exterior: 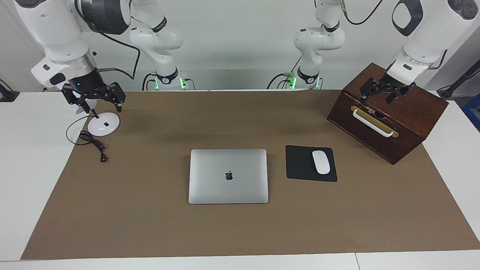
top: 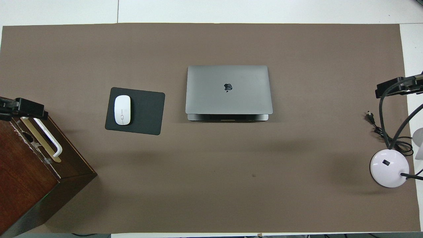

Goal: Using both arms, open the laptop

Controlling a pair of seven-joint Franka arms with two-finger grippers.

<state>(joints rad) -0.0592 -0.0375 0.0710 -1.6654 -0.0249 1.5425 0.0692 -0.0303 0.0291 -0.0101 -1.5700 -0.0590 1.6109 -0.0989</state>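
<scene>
The laptop (exterior: 228, 176) lies slightly open on the brown mat in the middle of the table, silver lid up with the dark apple logo showing; it also shows in the overhead view (top: 228, 89). My left gripper (exterior: 377, 98) is open and empty, up over the wooden box at the left arm's end; its tip shows in the overhead view (top: 19, 107). My right gripper (exterior: 102, 107) is open and empty, up over the white lamp base at the right arm's end; it also shows in the overhead view (top: 395, 87). Both grippers are well apart from the laptop.
A black mouse pad (exterior: 300, 163) with a white mouse (exterior: 321, 162) lies beside the laptop toward the left arm's end. A dark wooden box (exterior: 412, 112) with a white handle stands nearer the robots. A white lamp base (exterior: 104, 124) and black cable (exterior: 93, 144) lie at the right arm's end.
</scene>
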